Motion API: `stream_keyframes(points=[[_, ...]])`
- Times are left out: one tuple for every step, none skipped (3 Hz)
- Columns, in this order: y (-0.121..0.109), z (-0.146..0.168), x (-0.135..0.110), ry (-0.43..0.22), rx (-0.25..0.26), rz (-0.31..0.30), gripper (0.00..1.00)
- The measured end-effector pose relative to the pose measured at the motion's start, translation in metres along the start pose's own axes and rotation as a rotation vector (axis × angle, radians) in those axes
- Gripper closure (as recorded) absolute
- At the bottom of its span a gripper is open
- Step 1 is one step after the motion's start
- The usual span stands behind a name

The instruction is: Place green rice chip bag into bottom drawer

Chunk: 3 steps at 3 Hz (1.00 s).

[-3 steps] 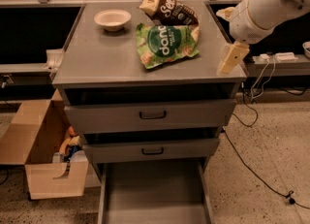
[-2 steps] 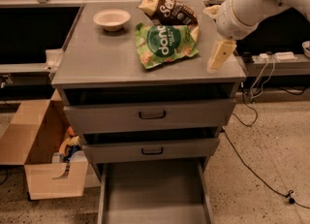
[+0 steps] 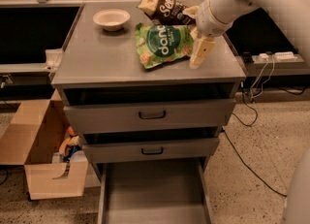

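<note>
The green rice chip bag (image 3: 162,44) lies flat on the grey cabinet top (image 3: 97,58), right of centre. My gripper (image 3: 193,38) is at the bag's right edge, a hand's width above the cabinet top, open and empty. One cream finger (image 3: 201,52) points down beside the bag's right side, the other (image 3: 190,11) sits near the bag's upper right corner. The bottom drawer (image 3: 154,194) is pulled out below, showing its bare grey floor.
A dark brown and cream snack bag (image 3: 162,8) lies just behind the green bag. A white bowl (image 3: 112,19) stands at the back left of the top. The two upper drawers (image 3: 152,115) are slightly ajar. An open cardboard box (image 3: 41,160) stands on the floor at the left. Cables (image 3: 252,97) run at the right.
My arm has moved left across the cabinet's right edge, bringing the gripper up to the green bag's right side. The bag has not moved.
</note>
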<state>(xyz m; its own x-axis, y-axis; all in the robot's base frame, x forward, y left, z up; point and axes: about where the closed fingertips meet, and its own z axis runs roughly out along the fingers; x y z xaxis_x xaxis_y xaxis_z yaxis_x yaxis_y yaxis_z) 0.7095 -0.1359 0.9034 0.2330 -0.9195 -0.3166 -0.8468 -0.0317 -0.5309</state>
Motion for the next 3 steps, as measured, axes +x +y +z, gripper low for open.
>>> stream_keyframes(points=[[-0.012,0.02,-0.013,-0.049,-0.006,-0.005,0.0],[-0.019,0.033,-0.02,-0.078,-0.011,-0.004,0.0],[-0.025,0.049,-0.024,-0.086,-0.023,0.0,0.0]])
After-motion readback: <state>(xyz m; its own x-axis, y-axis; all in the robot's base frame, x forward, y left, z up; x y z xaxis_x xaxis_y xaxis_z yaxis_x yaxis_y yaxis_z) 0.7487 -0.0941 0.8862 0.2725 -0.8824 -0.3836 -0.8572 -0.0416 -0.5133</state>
